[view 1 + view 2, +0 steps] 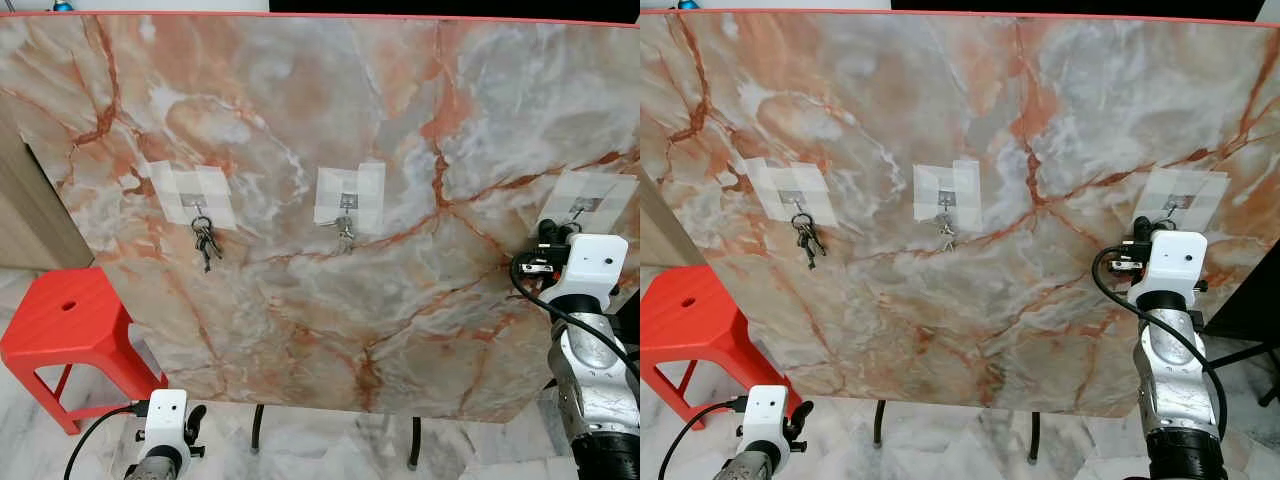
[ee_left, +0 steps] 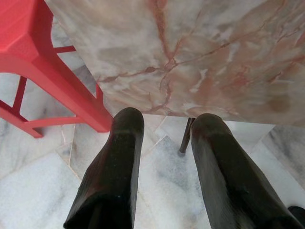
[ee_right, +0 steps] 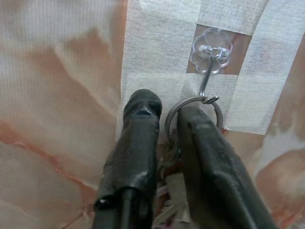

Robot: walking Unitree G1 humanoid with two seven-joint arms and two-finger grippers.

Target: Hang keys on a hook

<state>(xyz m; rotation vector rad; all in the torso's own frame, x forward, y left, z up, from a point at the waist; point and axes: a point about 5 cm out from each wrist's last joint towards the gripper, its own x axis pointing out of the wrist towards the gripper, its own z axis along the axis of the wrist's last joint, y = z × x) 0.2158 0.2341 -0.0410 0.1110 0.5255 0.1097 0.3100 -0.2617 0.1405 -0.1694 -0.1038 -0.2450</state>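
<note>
Because the hook on the right is taped flat to the marble board, we bring our right gripper in close from below, its fingers pinching the keys just under the ring. That ring sits right at the hook's tip, seemingly caught on it, though we judge it too early to let go. Two other bunches already hang on neighbouring hooks. Our left gripper idles low by the red stool, fingers spread.
</note>
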